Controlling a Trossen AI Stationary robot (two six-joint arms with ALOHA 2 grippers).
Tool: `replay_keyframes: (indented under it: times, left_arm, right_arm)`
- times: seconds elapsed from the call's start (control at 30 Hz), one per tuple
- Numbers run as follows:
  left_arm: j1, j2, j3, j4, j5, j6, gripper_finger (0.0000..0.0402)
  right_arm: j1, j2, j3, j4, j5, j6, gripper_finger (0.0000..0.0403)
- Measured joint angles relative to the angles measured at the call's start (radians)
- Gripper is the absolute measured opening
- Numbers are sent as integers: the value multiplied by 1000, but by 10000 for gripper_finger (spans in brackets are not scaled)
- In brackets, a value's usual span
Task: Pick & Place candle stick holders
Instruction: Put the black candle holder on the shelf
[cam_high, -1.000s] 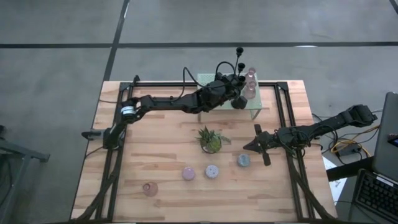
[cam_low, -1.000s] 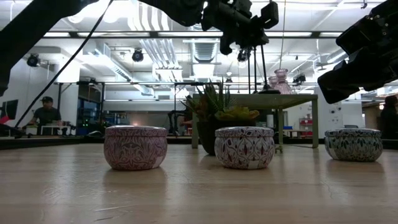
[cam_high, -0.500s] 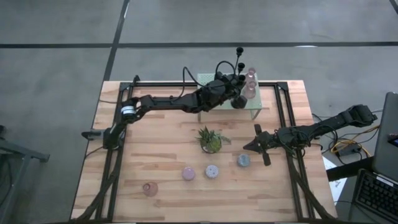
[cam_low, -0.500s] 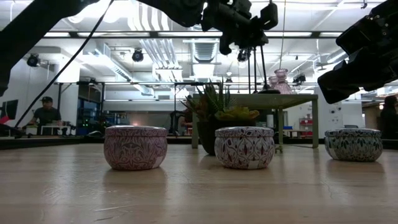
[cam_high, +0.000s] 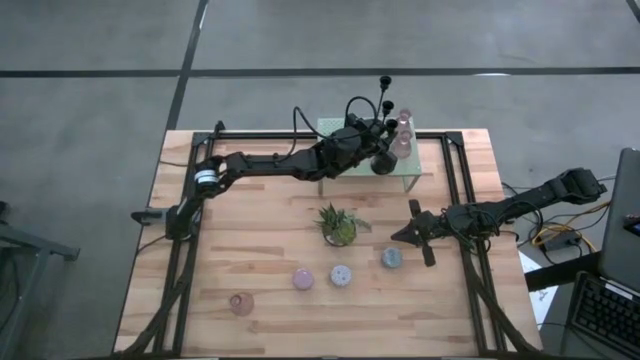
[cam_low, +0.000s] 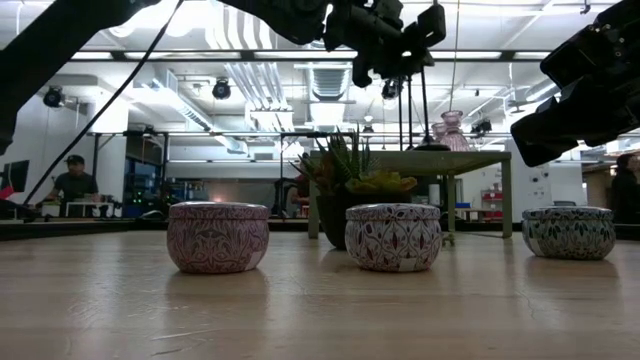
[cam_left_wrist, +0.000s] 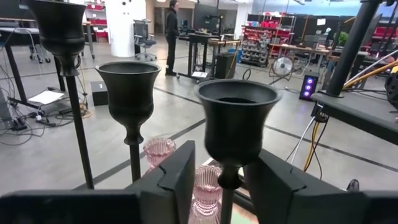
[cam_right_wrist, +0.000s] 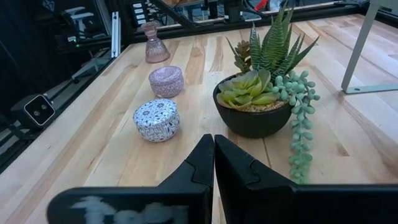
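Three slim black candlesticks (cam_left_wrist: 236, 118) (cam_left_wrist: 127, 87) (cam_left_wrist: 59, 25) stand upright on the pale green rack (cam_high: 412, 178) at the table's far side, next to pink glass holders (cam_high: 403, 130). My left gripper (cam_left_wrist: 221, 183) is open and level at the rack. Its fingers stand on either side of the nearest candlestick's stem (cam_left_wrist: 227, 202), just under the cup, without touching it. Pink (cam_high: 303, 278), lilac (cam_high: 341, 275) and blue (cam_high: 391, 257) round holders sit on the table's near half. My right gripper (cam_high: 396, 237) is shut, well above the table beside the blue one.
A potted spiky plant (cam_high: 338, 225) stands mid-table between the rack and the round holders. One more pink glass holder (cam_high: 240, 302) sits near the front left. Black frame rails (cam_high: 185, 250) run along both table sides. A person (cam_low: 75, 180) shows far behind.
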Motion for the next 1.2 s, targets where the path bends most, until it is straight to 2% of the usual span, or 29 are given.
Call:
replay_keyframes:
  times: [0.23, 0.93, 1.2]
  left_arm:
    - [-3, 0, 0, -9, 0, 21, 168]
    - [-10, -17, 0, -24, -23, 52, 170]
    - [-21, -41, 1, -129, -22, 41, 170]
  right_arm:
    - [0, 0, 0, 0, 0, 0, 9]
    - [0, 1, 0, 0, 0, 0, 9]
    - [0, 0, 0, 0, 0, 0, 9]
